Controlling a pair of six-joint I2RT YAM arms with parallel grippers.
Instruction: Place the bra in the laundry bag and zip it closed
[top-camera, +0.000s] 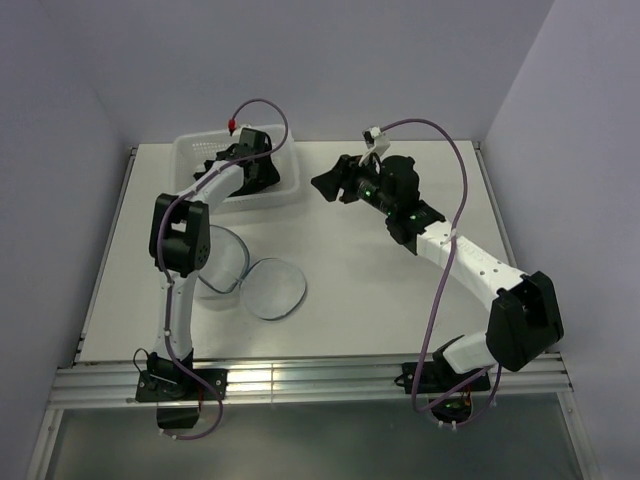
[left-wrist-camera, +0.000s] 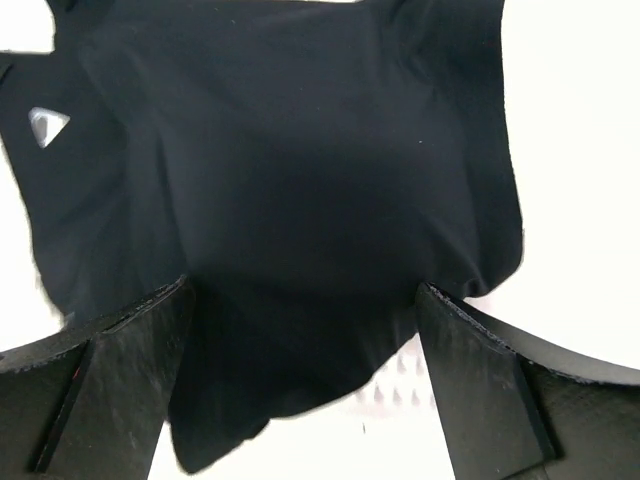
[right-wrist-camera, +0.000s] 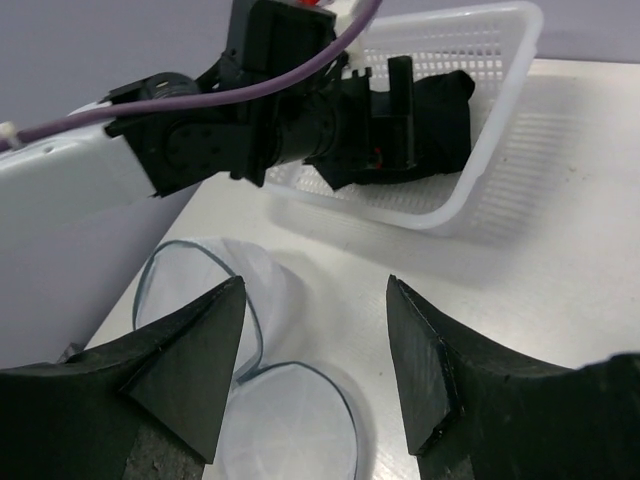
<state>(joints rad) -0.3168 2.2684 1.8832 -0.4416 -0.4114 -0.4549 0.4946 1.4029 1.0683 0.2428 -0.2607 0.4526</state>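
The black bra (left-wrist-camera: 280, 150) lies in the white basket (top-camera: 192, 150) and fills the left wrist view. My left gripper (left-wrist-camera: 305, 290) is open, reaching down into the basket with its fingers either side of the fabric; it also shows in the top view (top-camera: 258, 170). The right wrist view shows the bra (right-wrist-camera: 445, 105) beside that gripper. The laundry bag (top-camera: 225, 262) lies open on the table, its round mesh flap (top-camera: 273, 288) folded out. My right gripper (top-camera: 320, 184) is open and empty above the table, right of the basket, with the bag (right-wrist-camera: 190, 290) below its fingers (right-wrist-camera: 190, 360).
The perforated basket (right-wrist-camera: 500, 130) stands at the table's back left near the wall. Grey walls close in the left, back and right sides. The left arm's forearm (top-camera: 205, 190) crosses above the bag's far side.
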